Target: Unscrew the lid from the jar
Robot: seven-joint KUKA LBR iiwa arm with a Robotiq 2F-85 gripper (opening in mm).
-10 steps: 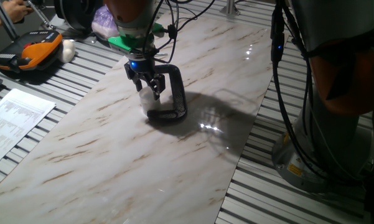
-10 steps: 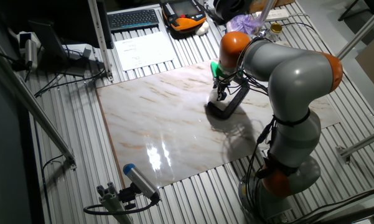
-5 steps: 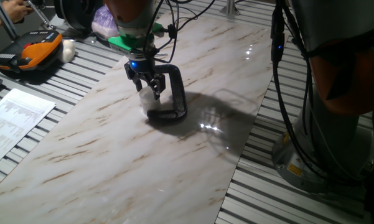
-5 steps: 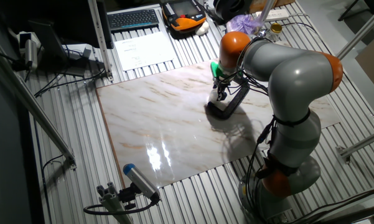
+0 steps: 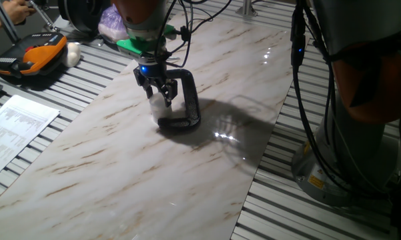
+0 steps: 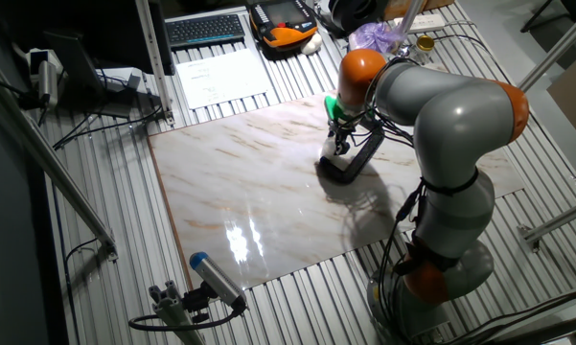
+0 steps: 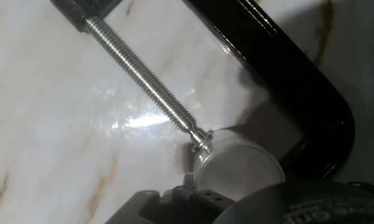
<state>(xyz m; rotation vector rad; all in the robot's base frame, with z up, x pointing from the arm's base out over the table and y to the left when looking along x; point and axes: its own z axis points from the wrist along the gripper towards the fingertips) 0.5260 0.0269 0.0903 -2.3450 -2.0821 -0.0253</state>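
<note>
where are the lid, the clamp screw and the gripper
lid [image 7: 239, 171], hand view, its round top face
clamp screw [image 7: 143, 78], hand view, mid threaded shaft
gripper [image 5: 161, 95], one fixed view, between its fingertips

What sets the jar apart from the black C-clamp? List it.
The jar is small, pale and translucent; the black C-clamp is far larger, dark and opaque. The jar is a round cylinder; the clamp is an open C-frame with a threaded metal screw. Both sit on the marble table, the screw tip pressing the jar.
</note>
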